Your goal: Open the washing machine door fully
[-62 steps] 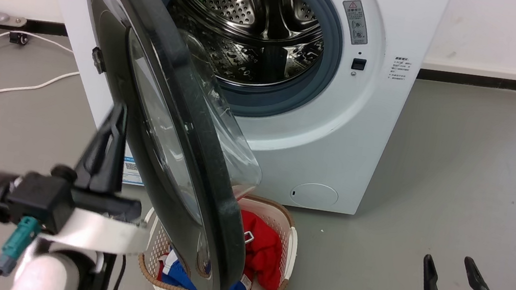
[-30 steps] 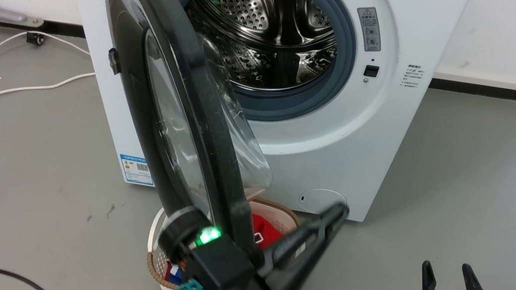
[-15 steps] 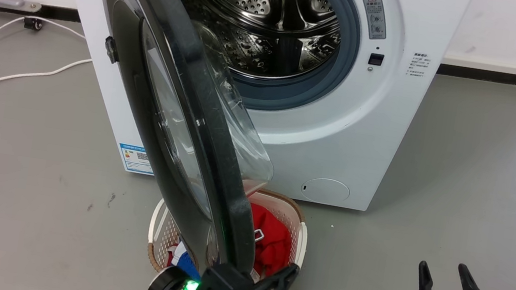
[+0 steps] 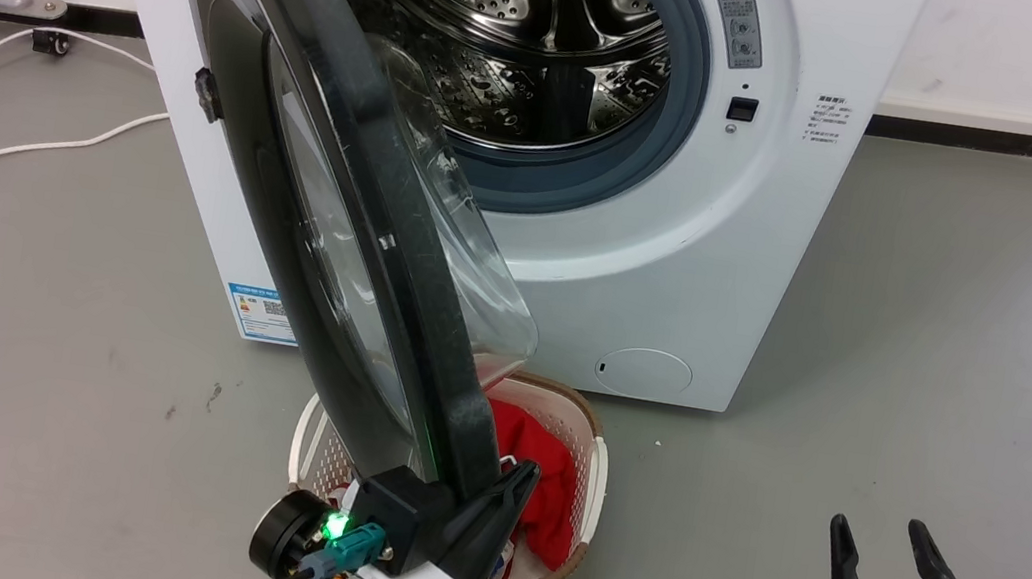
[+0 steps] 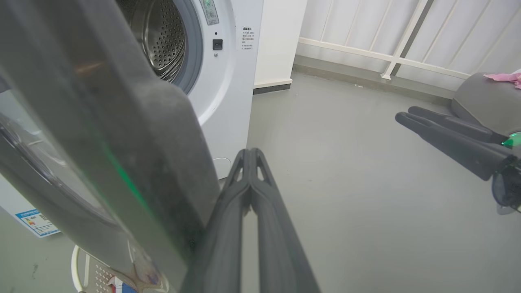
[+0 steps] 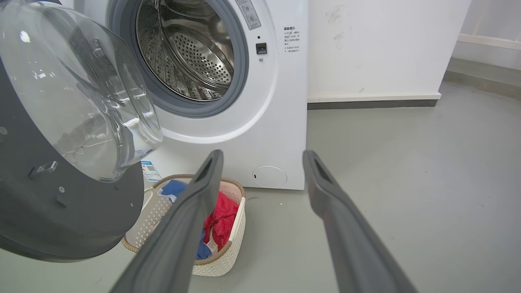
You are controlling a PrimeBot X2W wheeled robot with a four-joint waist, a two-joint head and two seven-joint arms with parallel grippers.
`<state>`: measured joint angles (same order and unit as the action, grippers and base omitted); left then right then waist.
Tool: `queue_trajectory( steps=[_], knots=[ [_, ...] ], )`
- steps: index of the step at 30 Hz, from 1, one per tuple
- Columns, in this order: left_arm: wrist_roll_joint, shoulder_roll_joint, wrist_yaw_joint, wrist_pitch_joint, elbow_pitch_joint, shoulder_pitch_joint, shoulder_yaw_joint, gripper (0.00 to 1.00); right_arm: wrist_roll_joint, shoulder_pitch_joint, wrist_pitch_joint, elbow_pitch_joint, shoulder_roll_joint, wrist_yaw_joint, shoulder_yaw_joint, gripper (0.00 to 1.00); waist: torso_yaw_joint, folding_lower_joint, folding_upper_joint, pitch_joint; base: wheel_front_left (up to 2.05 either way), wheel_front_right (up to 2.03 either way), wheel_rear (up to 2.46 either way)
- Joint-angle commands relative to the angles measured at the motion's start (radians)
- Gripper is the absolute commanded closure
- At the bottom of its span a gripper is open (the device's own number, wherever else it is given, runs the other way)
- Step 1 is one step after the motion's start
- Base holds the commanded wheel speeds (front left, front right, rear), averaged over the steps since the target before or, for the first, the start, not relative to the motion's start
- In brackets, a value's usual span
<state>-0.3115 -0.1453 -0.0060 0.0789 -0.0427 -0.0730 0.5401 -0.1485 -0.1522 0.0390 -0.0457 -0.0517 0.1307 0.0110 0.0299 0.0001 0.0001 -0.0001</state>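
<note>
Down at the lower rim of the washing machine door (image 4: 336, 204), our left tool (image 5: 249, 154) is clenched, both dark fingers pressed flat together with nothing between them. It sits on the inner side of the rim, the side with the glass. The black edge runs just beside the fingers, though we cannot tell whether they touch it. A green light (image 4: 333, 526) glows on the wrist behind it.

Moving out from there, the door stands swung well away from the washing machine (image 4: 683, 252), nearly edge-on to our head camera, hinged on the far side from the tool. Its clear glass bowl (image 6: 81, 93) bulges back toward the opening. Right under the tool and the door's bottom edge sits a white basket (image 4: 596, 473) on the floor (image 4: 923, 337), with red cloth (image 4: 540, 475) and some blue cloth inside.

Beyond the tool, the steel drum (image 4: 531, 39) is in plain sight inside its grey rubber ring (image 4: 676, 120), and a small round white flap (image 4: 644, 371) sits low on the front.

Well off to the side, our right tool (image 4: 877, 525) hangs released, fingers spread wide and holding nothing, pointing toward the machine. Far off beyond the door, a white cable (image 4: 21, 149) trails across the floor.
</note>
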Motion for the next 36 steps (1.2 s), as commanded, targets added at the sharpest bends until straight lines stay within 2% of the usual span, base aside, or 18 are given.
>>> queue_trajectory(
  steps=[1, 7, 17, 36],
  knots=[
    [-0.006, -0.001, 0.007, -0.007, 0.004, -0.008, -0.006, 1.00, 0.002, 0.011, 0.004, 0.004, 0.002, 0.000, 0.001, 0.00, 0.000, -0.0001, -0.0001, -0.001, 0.00, 0.00, 0.00],
    [-0.014, -0.004, 0.020, -0.021, 0.011, 0.009, -0.020, 1.00, -0.006, 0.014, 0.012, 0.017, 0.002, 0.000, 0.002, 0.00, 0.011, -0.0001, -0.0001, -0.006, 0.00, 0.00, 0.00],
    [-0.040, -0.010, 0.073, -0.042, 0.004, 0.057, -0.062, 1.00, -0.012, 0.014, 0.022, 0.043, 0.002, 0.000, 0.003, 0.00, 0.052, -0.0001, -0.0001, -0.025, 0.00, 0.00, 0.00],
    [-0.045, -0.029, 0.141, -0.055, -0.080, 0.129, -0.092, 1.00, -0.018, 0.013, 0.021, 0.056, 0.002, 0.000, 0.012, 0.00, 0.241, -0.0001, -0.0001, -0.033, 0.00, 0.00, 0.00]
  ],
)
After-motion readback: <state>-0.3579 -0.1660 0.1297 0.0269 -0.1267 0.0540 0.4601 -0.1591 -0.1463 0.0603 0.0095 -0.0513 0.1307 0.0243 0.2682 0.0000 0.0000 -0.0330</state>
